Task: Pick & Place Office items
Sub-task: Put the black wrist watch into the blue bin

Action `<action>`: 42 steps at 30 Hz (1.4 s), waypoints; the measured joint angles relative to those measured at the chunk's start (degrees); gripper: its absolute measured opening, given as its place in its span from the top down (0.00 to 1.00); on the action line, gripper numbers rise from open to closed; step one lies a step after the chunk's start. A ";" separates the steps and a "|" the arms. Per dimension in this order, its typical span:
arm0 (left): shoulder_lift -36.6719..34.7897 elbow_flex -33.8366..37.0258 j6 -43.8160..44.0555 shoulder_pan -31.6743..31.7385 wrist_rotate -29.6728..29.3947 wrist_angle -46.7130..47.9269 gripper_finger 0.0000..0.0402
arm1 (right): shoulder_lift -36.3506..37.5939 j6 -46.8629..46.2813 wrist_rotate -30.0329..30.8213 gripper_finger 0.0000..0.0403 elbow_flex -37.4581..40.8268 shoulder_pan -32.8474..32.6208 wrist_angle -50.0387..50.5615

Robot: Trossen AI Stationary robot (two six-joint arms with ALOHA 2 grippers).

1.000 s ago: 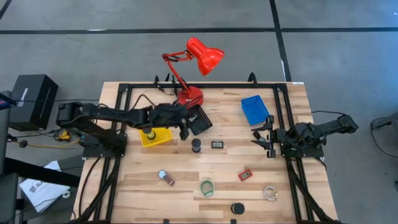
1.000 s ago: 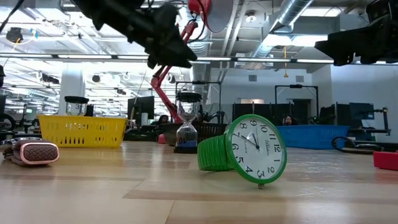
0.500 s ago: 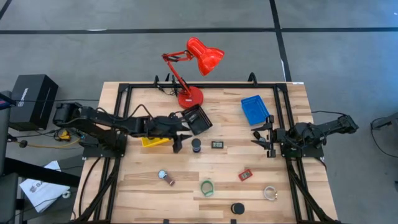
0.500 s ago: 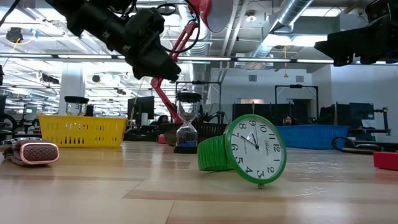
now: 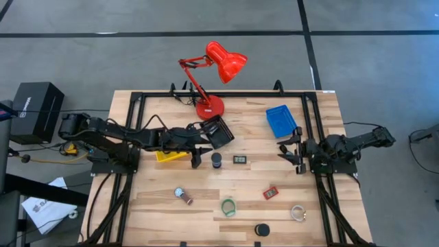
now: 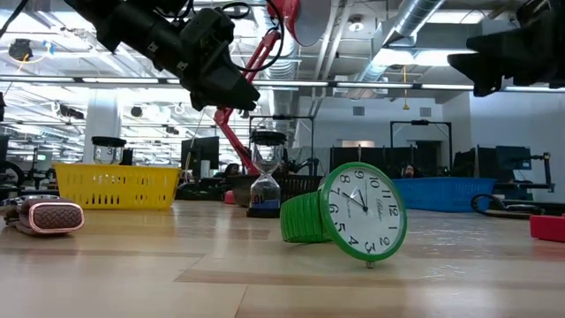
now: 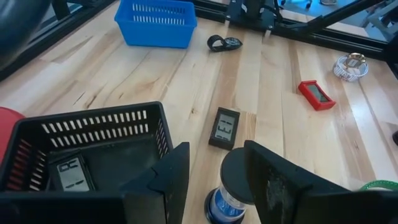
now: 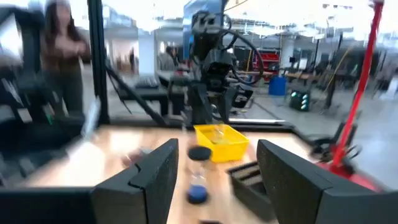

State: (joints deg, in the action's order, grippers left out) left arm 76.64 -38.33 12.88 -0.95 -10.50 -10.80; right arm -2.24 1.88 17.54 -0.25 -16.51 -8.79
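Left gripper (image 7: 214, 180) hangs jaws spread just short of the upright hourglass (image 7: 231, 186) beside the black tray (image 7: 93, 130), apparently lining up a pick; right gripper (image 5: 291, 152) is starting to move, jaws spread.

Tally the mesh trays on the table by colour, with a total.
Yellow tray: 1
Blue tray: 1
Black tray: 1
Total: 3

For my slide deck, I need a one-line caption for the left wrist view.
Left gripper open above the hourglass, beside the black mesh tray; small black display just beyond.
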 joint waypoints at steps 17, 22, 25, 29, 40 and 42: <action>0.00 -0.02 0.00 0.00 0.04 -0.83 0.64 | 0.02 6.92 21.42 0.48 0.00 3.01 -10.78; 0.00 -0.02 0.00 0.00 0.04 -0.88 0.64 | 0.00 1.64 24.54 0.48 0.00 4.22 -4.72; 0.00 -0.02 0.00 0.00 0.04 -0.90 0.64 | 0.00 -0.67 25.05 0.48 0.00 5.02 -2.22; 0.00 -0.02 0.00 0.00 0.04 -1.01 0.64 | 0.00 -3.64 25.96 0.48 0.00 6.45 2.19; 0.00 -0.07 0.01 0.00 -0.42 -3.74 0.64 | -0.68 -5.54 18.51 0.48 -2.13 8.06 3.22; 0.00 -0.07 0.00 0.00 -0.60 -3.97 0.64 | -2.35 -5.54 18.13 0.48 -2.70 7.28 3.17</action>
State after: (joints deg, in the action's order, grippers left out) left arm 76.64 -38.39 12.89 -0.95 -11.11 -14.77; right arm -4.59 -3.67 35.67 -2.95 -9.23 -5.62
